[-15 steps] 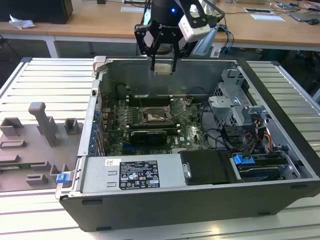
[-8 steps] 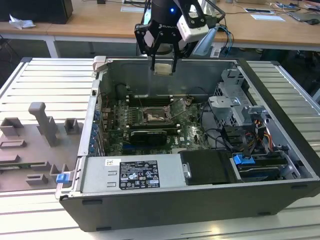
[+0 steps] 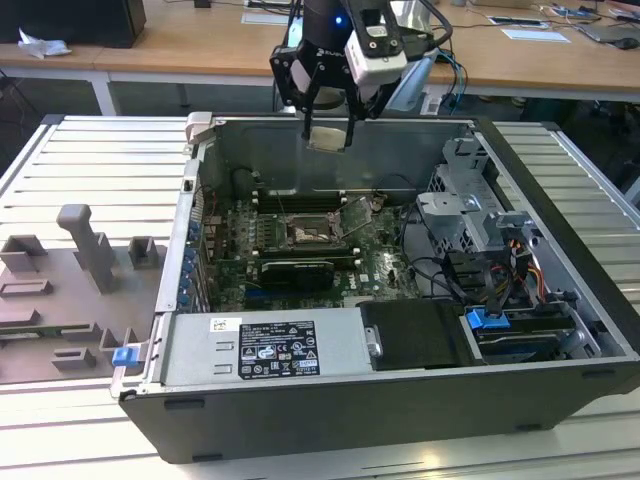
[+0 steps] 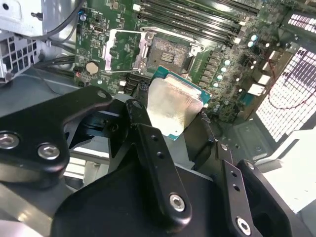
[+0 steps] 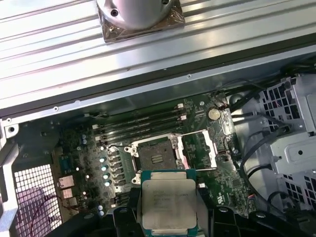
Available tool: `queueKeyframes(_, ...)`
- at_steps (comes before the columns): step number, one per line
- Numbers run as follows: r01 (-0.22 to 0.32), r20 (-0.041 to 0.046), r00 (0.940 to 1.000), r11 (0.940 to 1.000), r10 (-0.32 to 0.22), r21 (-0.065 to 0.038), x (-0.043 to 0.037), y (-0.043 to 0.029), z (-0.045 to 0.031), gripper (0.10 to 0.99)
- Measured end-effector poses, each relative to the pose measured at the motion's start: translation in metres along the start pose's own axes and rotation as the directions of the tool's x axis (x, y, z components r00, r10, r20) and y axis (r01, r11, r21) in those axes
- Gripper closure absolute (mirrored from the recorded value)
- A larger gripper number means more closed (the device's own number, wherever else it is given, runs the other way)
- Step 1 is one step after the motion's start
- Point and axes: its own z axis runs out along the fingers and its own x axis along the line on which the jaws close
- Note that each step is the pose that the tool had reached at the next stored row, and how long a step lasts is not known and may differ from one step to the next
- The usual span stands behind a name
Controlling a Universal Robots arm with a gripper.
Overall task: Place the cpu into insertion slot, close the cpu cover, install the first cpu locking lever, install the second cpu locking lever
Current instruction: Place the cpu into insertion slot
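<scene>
My gripper point(image 3: 327, 132) hangs above the open computer case point(image 3: 560, 290), shut on the cpu point(image 3: 328, 137). In both wrist views the cpu point(image 4: 170, 106) point(image 5: 168, 200) is a flat square chip with a dull silver top and a green edge, pinched between two black fingers point(image 4: 140, 123). Below it on the motherboard lies the insertion slot point(image 5: 154, 157) point(image 4: 170, 53) point(image 3: 308, 233), uncovered and with no chip in it. The cpu cover point(image 5: 200, 148) point(image 4: 123, 49), a thin metal frame with a window, is swung open beside the slot.
A black card point(image 3: 295, 270) lies just in front of the slot, and memory slots point(image 5: 143, 123) run behind it. A drive cage with cables point(image 3: 470, 205) fills the exterior view's right. The power supply point(image 3: 265, 350) sits at the front. A grey fixture plate point(image 3: 70, 290) lies outside the case.
</scene>
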Motion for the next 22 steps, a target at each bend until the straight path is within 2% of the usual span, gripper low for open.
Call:
queueKeyframes(6,-0.063,0.0058,0.9980,0.9980,0.063,0.000,0.0000,0.0000,0.0004,0.553)
queueKeyframes(12,-0.140,0.0127,0.9901,0.9902,0.140,0.000,0.0000,-0.0001,0.0009,0.553)
queueKeyframes(16,-0.203,0.0179,0.9790,0.9792,0.203,-0.002,0.0001,-0.0001,0.0014,0.553)
queueKeyframes(19,-0.255,0.0221,0.9667,0.9669,0.255,-0.005,0.0001,-0.0002,0.0017,0.553)
queueKeyframes(21,-0.270,0.0234,0.9626,0.9629,0.270,-0.005,0.0001,-0.0002,0.0018,0.553)
queueKeyframes(22,-0.284,0.0244,0.9586,0.9589,0.284,-0.006,0.0001,-0.0002,0.0019,0.553)
